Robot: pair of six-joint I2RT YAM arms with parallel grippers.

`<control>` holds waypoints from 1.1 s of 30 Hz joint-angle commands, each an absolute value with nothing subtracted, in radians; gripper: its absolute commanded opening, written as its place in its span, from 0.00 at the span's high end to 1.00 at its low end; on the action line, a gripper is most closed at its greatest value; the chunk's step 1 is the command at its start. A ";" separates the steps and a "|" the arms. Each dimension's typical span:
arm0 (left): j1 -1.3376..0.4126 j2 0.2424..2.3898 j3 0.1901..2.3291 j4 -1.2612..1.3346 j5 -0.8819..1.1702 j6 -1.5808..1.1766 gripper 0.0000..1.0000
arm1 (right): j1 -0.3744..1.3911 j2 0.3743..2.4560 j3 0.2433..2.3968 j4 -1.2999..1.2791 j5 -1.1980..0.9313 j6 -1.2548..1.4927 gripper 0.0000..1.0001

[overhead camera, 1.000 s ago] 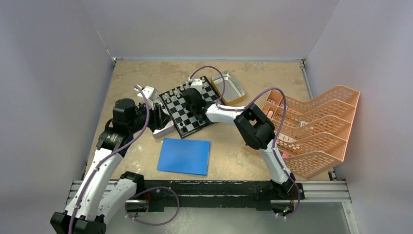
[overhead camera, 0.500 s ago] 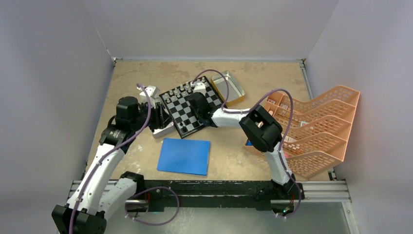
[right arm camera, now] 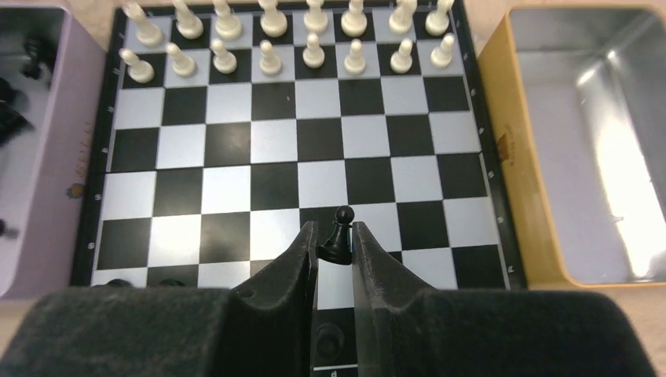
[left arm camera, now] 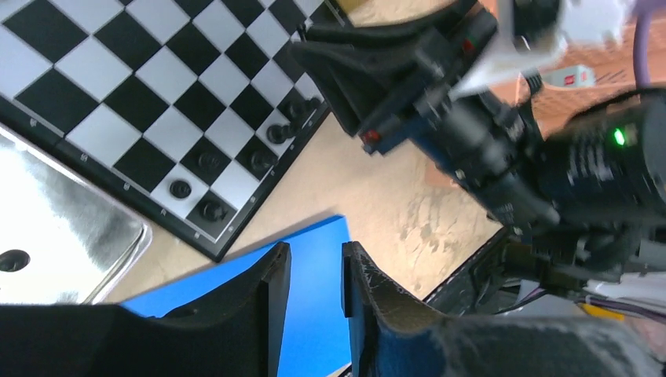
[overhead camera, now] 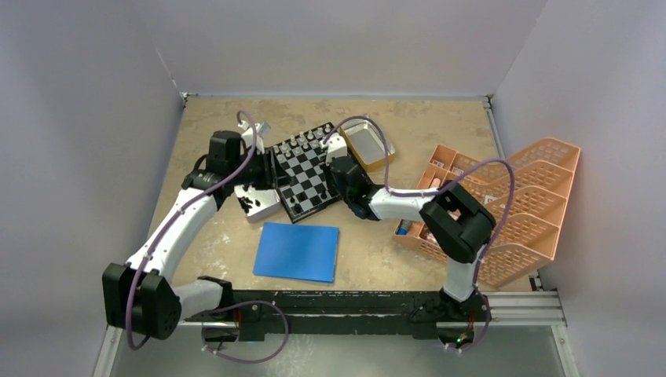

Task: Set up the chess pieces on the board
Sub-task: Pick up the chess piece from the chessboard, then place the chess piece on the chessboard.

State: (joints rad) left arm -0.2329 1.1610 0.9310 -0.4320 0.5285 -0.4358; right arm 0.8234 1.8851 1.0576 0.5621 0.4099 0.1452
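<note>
The board (right arm camera: 228, 188) lies under my right gripper (right arm camera: 335, 239), which is shut on a black pawn (right arm camera: 339, 233) above the near rows. White chess pieces (right arm camera: 275, 39) fill the two far rows. Several black pieces (left arm camera: 212, 161) stand along the board's (left arm camera: 118, 71) near edge. From above, the right gripper (overhead camera: 336, 182) hangs over the board's (overhead camera: 302, 169) near right part. My left gripper (overhead camera: 263, 166) is raised at the board's left side. In its wrist view the left gripper (left arm camera: 316, 263) is open, nothing between its fingers, only the blue sheet (left arm camera: 314, 314) below.
A silver tin (overhead camera: 257, 203) with loose black pieces sits left of the board, an empty yellow tin (overhead camera: 367, 141) right of it. A blue sheet (overhead camera: 298, 251) lies in front. Orange racks (overhead camera: 510, 204) stand at the right. The right arm (left arm camera: 471, 133) crosses near the left gripper.
The left arm has moved away from the silver tin toward the board's far left, its jaws narrowing. The right gripper has drawn back toward the board's near right edge with the pawn.
</note>
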 commanded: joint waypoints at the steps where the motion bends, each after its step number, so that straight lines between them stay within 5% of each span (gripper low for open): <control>1: -0.218 1.238 1.076 -0.368 0.597 -0.508 0.72 | 0.822 1.739 1.004 0.734 0.352 0.016 0.92; 18: -0.208 1.342 1.306 -0.402 0.883 -0.404 0.68 | 0.897 1.484 0.574 1.311 -0.016 -0.457 0.92; 33: -0.233 1.382 1.230 -0.397 1.012 -0.342 0.65 | 0.915 1.466 0.574 1.320 -0.049 -0.452 0.92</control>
State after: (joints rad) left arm -0.2161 1.3693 1.2385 -0.4351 0.9649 -0.3817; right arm 0.9100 1.4895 0.5560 1.2484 -0.0345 -0.4408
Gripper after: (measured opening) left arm 0.338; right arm 0.204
